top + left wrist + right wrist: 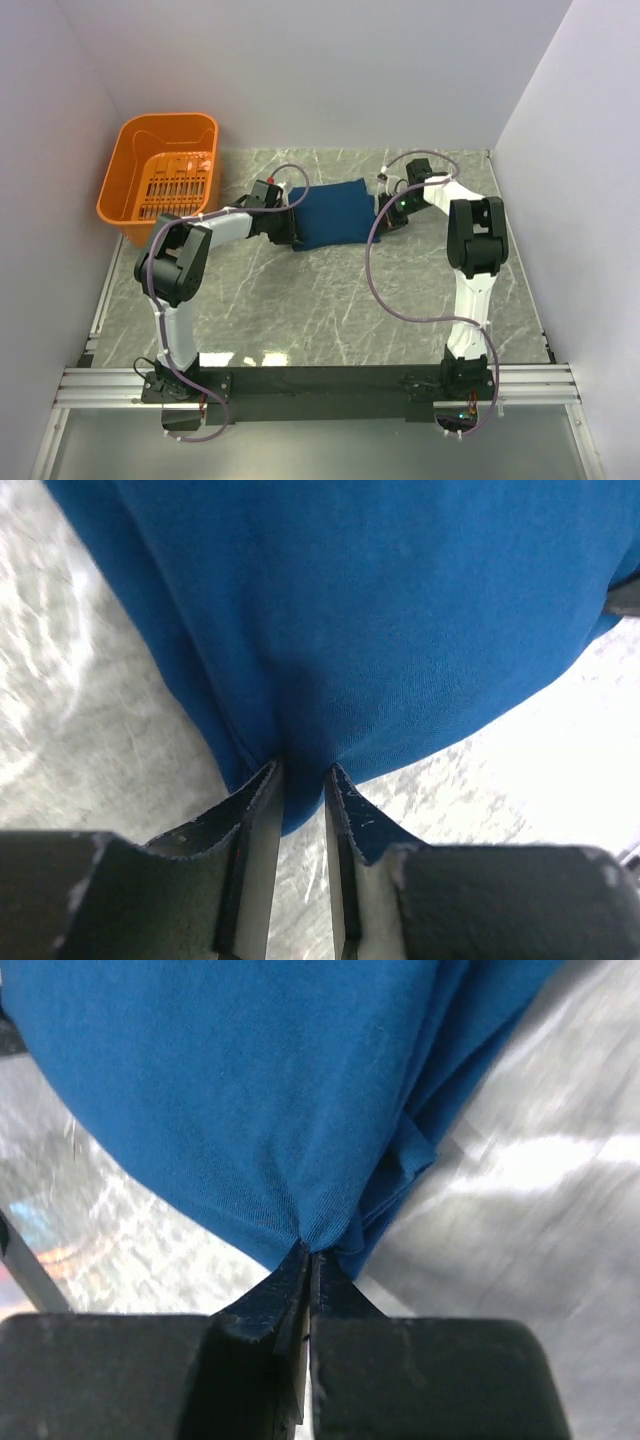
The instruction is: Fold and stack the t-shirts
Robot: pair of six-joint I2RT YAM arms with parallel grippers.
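Observation:
One dark blue t-shirt (pixel 335 213) lies folded into a rough rectangle at the back middle of the marble table. My left gripper (pixel 290 225) is at its left edge. In the left wrist view, a bunch of the blue cloth (pixel 380 630) sits between the fingertips of the left gripper (pixel 303 772), pinched by the narrow jaws. At the shirt's right edge is my right gripper (pixel 382 215). The right wrist view shows this gripper (pixel 310 1252) shut tight on a gathered fold of the shirt (pixel 250 1090), with layered edges beside it. No print shows.
An orange slatted basket (pixel 160 175) stands at the back left corner, close to the left arm's elbow. White walls enclose the table on three sides. Purple cables loop off both arms above the marble top (pixel 330 310).

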